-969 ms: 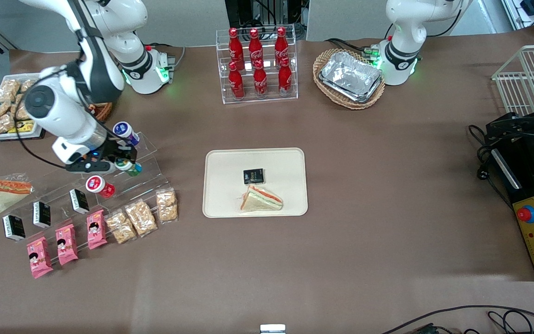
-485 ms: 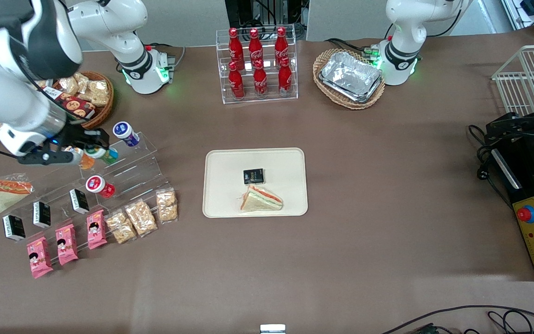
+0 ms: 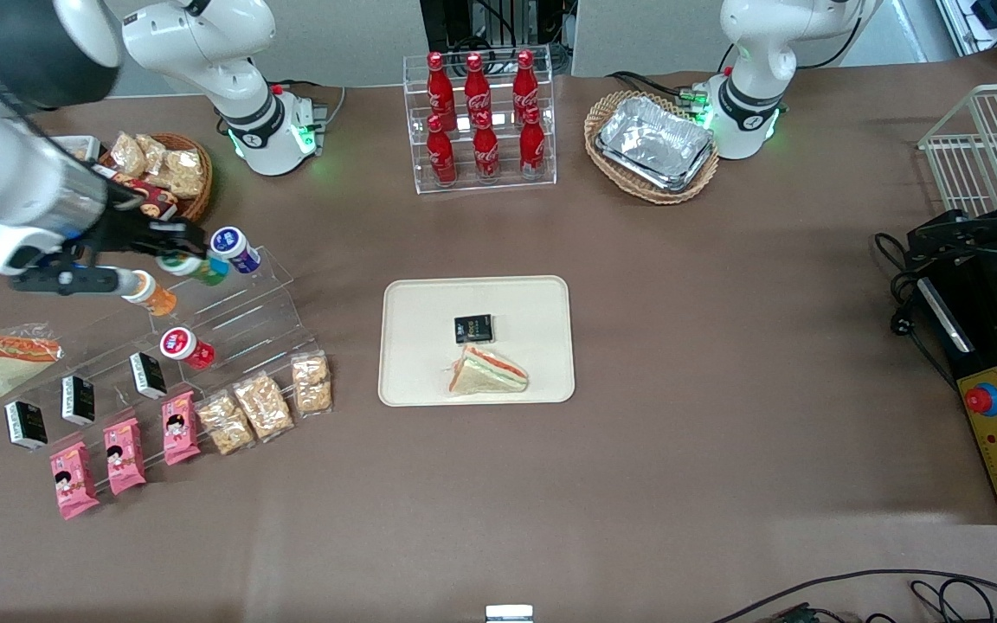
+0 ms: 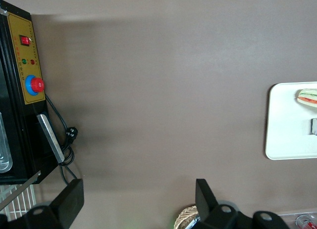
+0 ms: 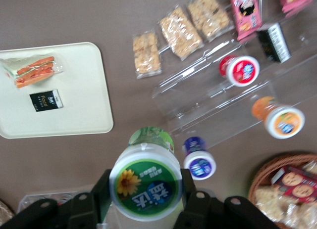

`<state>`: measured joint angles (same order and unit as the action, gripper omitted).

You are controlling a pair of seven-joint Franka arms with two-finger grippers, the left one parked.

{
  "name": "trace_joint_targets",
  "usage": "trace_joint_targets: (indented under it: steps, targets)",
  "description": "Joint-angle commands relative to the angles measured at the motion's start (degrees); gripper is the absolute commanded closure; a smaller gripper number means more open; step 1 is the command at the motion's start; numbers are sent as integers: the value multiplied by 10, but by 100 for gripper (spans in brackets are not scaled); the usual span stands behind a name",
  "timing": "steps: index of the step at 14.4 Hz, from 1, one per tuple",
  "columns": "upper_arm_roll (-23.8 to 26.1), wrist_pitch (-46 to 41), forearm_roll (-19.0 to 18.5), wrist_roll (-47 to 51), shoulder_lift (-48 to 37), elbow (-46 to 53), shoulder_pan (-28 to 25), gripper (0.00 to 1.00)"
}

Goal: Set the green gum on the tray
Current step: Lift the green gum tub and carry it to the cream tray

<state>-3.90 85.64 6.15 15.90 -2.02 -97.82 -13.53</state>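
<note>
The tool (image 3: pixel 180 258) is clenched on the green gum (image 3: pixel 201 268), holding the bottle in the air above the clear acrylic display stand (image 3: pixel 243 316), just beside the blue-lidded bottle (image 3: pixel 234 248). In the right wrist view the green gum's white lid with its green-and-yellow label sits between the two fingers (image 5: pixel 194 202). The orange bottle (image 3: pixel 151 292) and the red-lidded bottle (image 3: pixel 185 348) rest on the stand. The tray (image 3: pixel 429 372) lies well apart on the tabletop (image 3: pixel 723 346), carrying a wrapped sandwich (image 3: pixel 487 371) and a small black packet (image 3: pixel 473 328).
</note>
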Motion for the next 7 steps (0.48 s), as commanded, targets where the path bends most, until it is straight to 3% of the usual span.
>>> trace_joint_targets:
  steps: [1, 7]
  targets:
    - [13, 4, 11, 136, 39, 21, -67, 84]
    - [12, 164, 2, 248, 55, -85, -149, 85]
